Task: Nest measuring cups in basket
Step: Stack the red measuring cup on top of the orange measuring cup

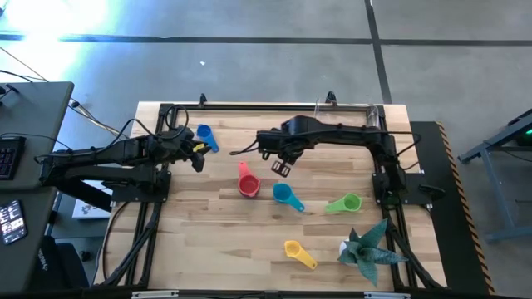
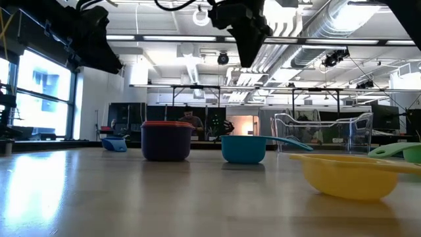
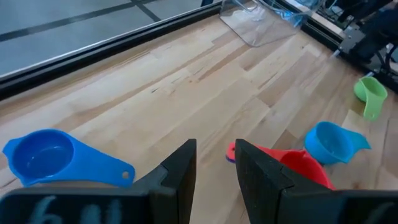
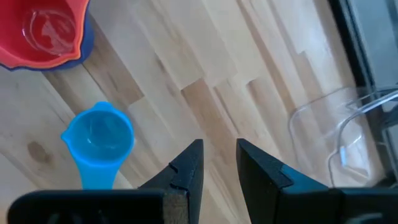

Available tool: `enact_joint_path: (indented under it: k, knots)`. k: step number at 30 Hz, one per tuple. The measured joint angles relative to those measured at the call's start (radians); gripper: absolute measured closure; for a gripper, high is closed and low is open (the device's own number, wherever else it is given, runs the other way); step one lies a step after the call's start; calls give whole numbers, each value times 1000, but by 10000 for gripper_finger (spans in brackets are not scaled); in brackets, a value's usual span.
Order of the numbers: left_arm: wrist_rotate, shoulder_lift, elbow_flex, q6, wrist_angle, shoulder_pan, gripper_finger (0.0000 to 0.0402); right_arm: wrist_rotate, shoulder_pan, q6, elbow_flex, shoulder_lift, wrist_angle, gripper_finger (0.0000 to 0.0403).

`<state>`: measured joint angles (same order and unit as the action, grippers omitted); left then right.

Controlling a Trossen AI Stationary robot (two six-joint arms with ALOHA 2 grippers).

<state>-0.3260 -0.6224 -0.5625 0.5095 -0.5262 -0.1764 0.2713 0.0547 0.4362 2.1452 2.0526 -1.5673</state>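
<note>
Left gripper (image 1: 198,155) hovered near blue cup (image 1: 205,137), jaws slightly spread, empty. Right gripper (image 1: 281,167) hung above table between red cup (image 1: 248,181) and teal cup (image 1: 285,195), jaws narrowly parted, holding nothing. Red cup possibly nested in purple one. Green cup (image 1: 345,203), yellow cup (image 1: 298,252) nearer right. Basket (image 2: 322,131) at far edge, empty.

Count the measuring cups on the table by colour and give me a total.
Blue cup: 1
Red cup: 1
Purple cup, under the red one: 1
Teal cup: 1
Green cup: 1
Yellow cup: 1
Total: 6 in view
</note>
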Motion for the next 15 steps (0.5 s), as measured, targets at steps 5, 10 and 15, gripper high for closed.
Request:
enact_joint_path:
  k: [5,10,15]
  knots:
    - [1,0,0,39,1,0,300,14,0,-29,0,-8,-1,315]
    - [2,0,0,39,18,0,300,12,0,-54,0,-8,0,315]
    - [2,0,0,39,31,0,300,10,0,-85,0,-8,-3,315]
